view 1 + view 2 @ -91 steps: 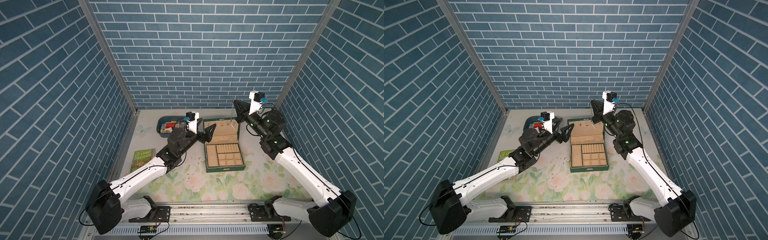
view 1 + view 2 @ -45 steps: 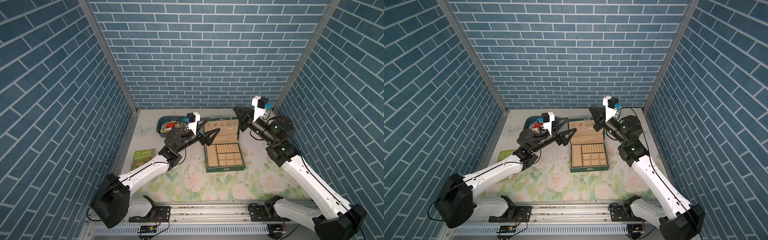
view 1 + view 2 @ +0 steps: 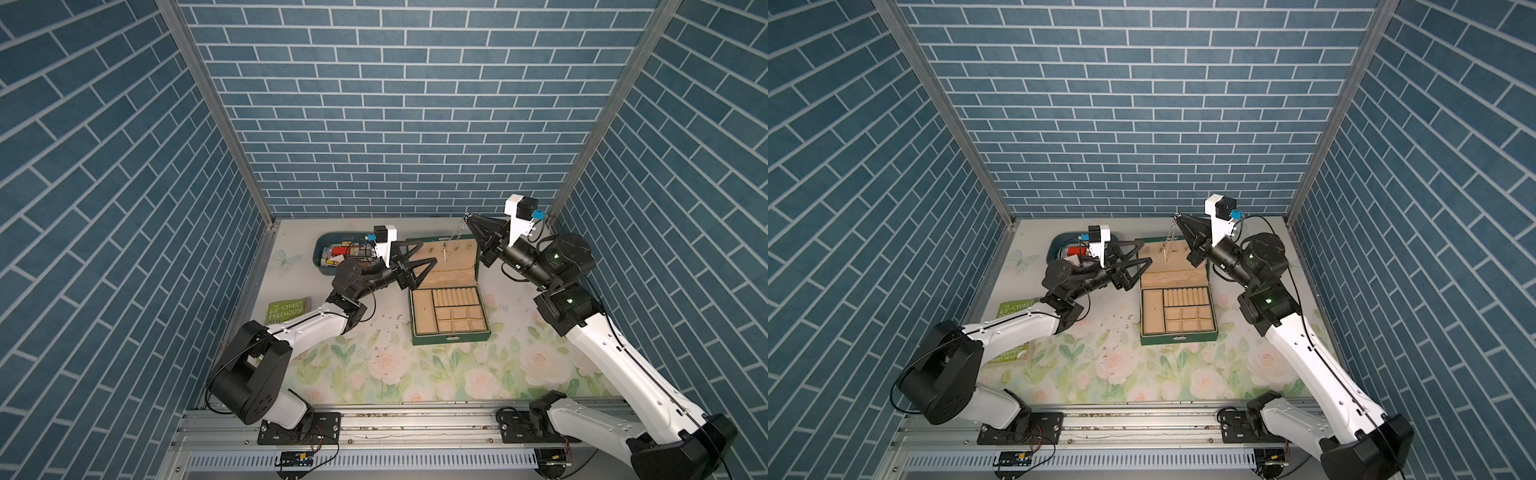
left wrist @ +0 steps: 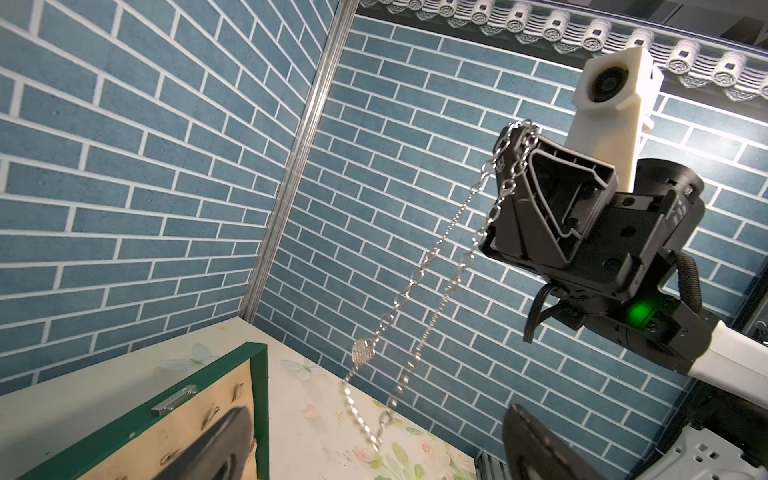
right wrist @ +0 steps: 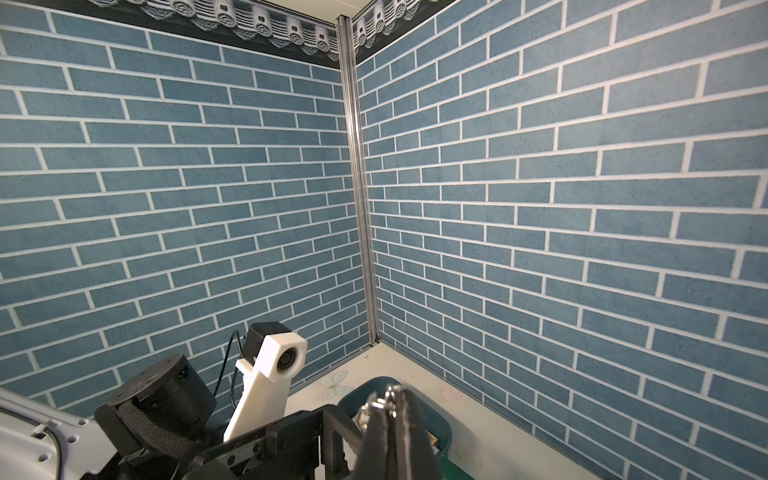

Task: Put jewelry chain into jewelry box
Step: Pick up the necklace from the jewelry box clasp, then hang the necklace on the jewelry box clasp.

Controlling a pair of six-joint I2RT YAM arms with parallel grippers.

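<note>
The jewelry chain (image 3: pixel 455 235) hangs in the air from the right fingers (image 3: pixel 478 222), which are closed tight on its top, high over the far side of the desk (image 3: pixel 415 374). It is folded in two, so two strands fall side by side, and in the left wrist view a small pendant (image 4: pixel 362 351) sits low on one strand. Its long axis slants down and to the left from the fingertips. In both top views its lower end shows in front of the beige inside of the raised lid (image 3: pixel 457 272) of the jewelry box (image 3: pixel 451 337); I cannot tell if it touches the lid or hangs a little apart. The box stands open on the desk, and its compartments (image 3: pixel 457 316) lie lower than the chain and on its near side, toward the robot; from above they look empty. The left fingers (image 3: pixel 432 262) are spread wide and hold nothing. They point at the chain from its left, near its lower end but apart from it. The right arm has the chain, but I think the coming move is the left arm's work: bring its open fingers right to the chain's lower end, while the right keeps holding the top. The chain may swing, and the lid is close.
</note>
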